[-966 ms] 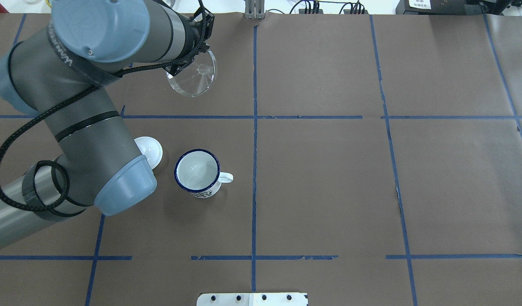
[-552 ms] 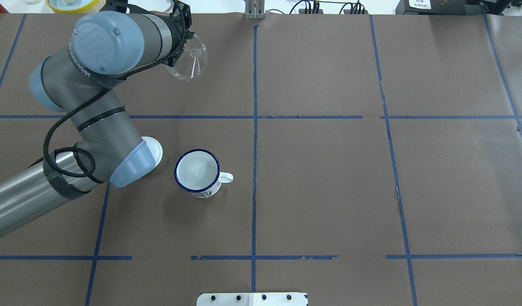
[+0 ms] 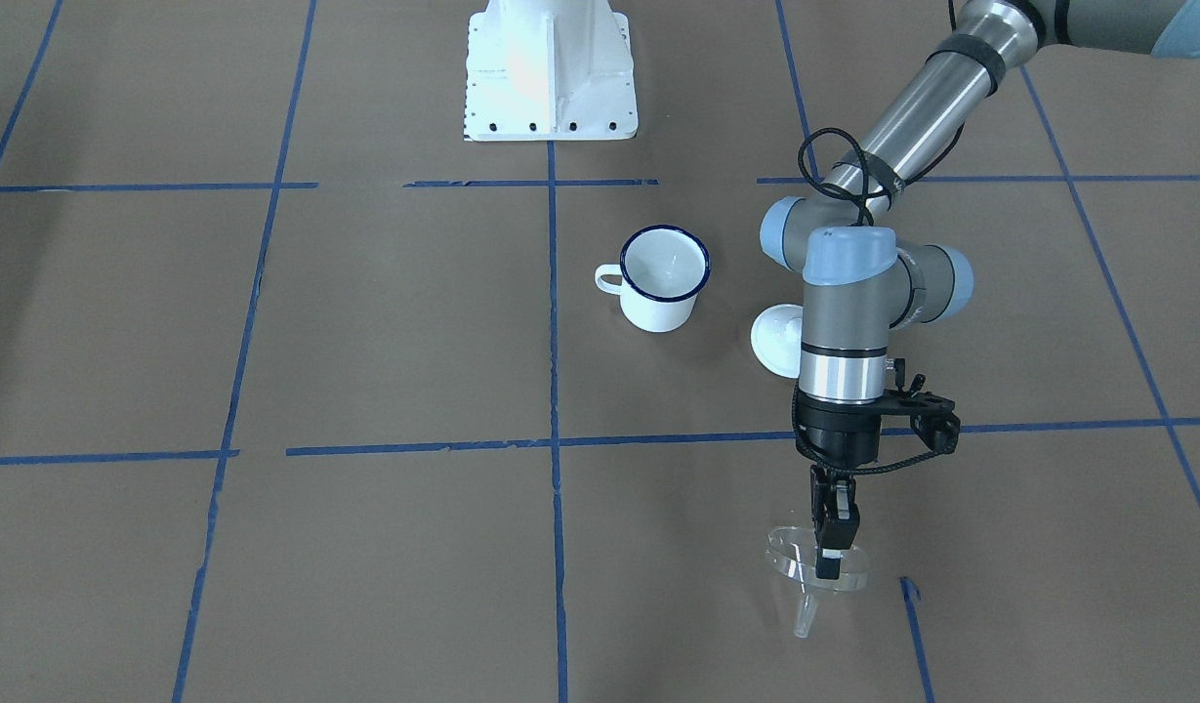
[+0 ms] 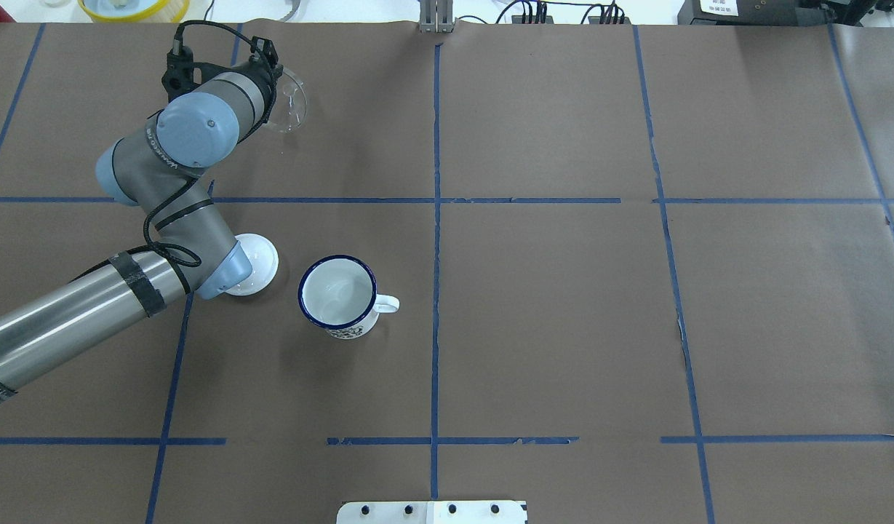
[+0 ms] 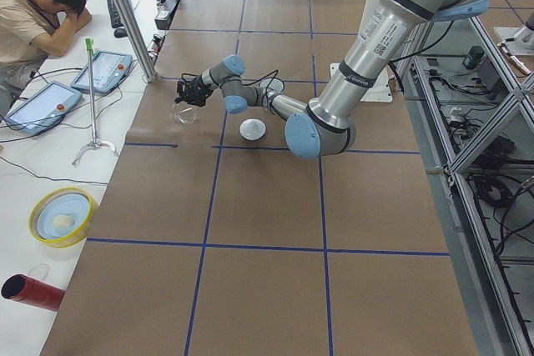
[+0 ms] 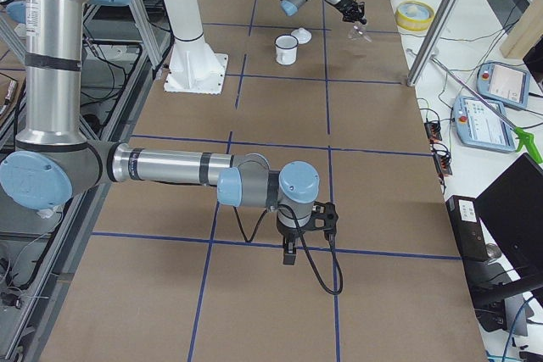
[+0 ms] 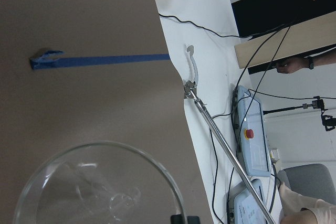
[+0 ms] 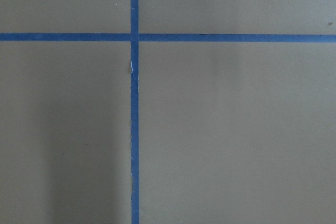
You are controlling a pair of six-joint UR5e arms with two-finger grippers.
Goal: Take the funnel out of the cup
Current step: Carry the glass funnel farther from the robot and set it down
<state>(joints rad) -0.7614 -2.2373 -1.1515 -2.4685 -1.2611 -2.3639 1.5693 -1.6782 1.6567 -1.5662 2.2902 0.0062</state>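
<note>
The clear funnel (image 3: 806,607) hangs upright from my left gripper (image 3: 829,564), which is shut on its rim. Its spout points down, close to the brown paper at the table's far left. It also shows in the overhead view (image 4: 292,103) and large in the left wrist view (image 7: 100,187). The white cup (image 3: 663,278) with the blue rim stands empty near the table's middle (image 4: 337,292), well apart from the funnel. My right gripper (image 6: 288,252) shows only in the exterior right view, low over the paper, so I cannot tell whether it is open or shut.
A white round lid (image 4: 259,255) lies left of the cup, partly under my left arm. A yellow bowl (image 4: 123,9) sits beyond the table's far edge. A metal post (image 5: 129,18) stands near the funnel's corner. An operator (image 5: 33,14) sits beyond that end.
My left arm has swung the funnel further left and toward the far edge and lowered it. The cup and lid have not moved.
</note>
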